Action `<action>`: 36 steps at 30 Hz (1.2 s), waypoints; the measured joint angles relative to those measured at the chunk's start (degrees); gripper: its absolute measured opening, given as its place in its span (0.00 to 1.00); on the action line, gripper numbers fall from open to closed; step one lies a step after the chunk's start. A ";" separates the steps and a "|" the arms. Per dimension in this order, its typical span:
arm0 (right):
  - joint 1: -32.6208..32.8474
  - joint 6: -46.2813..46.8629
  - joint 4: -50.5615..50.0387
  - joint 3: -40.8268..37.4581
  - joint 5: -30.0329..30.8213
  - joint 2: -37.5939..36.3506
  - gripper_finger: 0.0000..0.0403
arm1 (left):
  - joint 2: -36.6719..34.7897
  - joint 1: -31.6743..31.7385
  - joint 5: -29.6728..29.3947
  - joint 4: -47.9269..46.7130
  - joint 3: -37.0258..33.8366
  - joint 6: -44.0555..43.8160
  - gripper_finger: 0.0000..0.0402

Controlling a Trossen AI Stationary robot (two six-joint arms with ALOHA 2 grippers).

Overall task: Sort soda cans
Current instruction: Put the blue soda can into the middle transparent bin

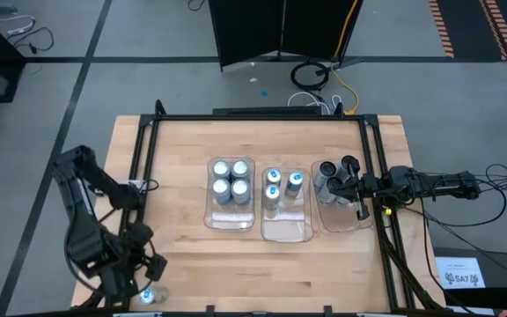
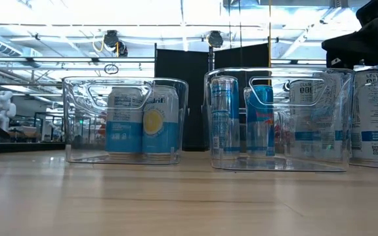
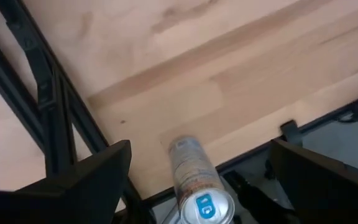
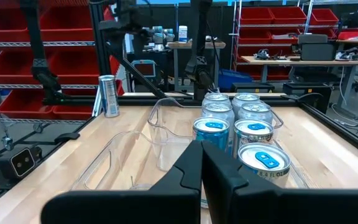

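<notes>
Left gripper (image 3: 197,180) jaws gape above a can (image 3: 194,180); right gripper's (image 4: 201,174) jaws seem closed, empty.

Overhead view straight down, low view level across table (image 2: 176,196), both showing trays (image 1: 287,231)

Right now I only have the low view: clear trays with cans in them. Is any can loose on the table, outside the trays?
Observer: Yes, one soda can stands alone near the table corner by the left arm, far from the trays.
Operator: Is the left gripper holding it?
Observer: No. The left gripper is open, with its fingers still above the can.
Operator: And the right gripper?
Observer: The right gripper is shut with nothing between its fingers, and it hangs over the rightmost tray.
</notes>
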 joint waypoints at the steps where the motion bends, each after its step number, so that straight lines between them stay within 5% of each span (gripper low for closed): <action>1: -0.01 0.00 0.00 0.00 0.00 0.00 0.00 | 0.57 -0.38 0.21 0.51 0.00 0.00 0.97; 27: 0.00 0.00 0.04 0.02 0.02 -0.02 0.00 | 12.72 -4.16 8.28 12.90 -0.08 -0.02 0.97; 36: 0.00 0.00 0.02 0.02 0.02 -0.02 0.00 | 12.89 -4.16 11.60 21.43 -6.08 -0.10 0.97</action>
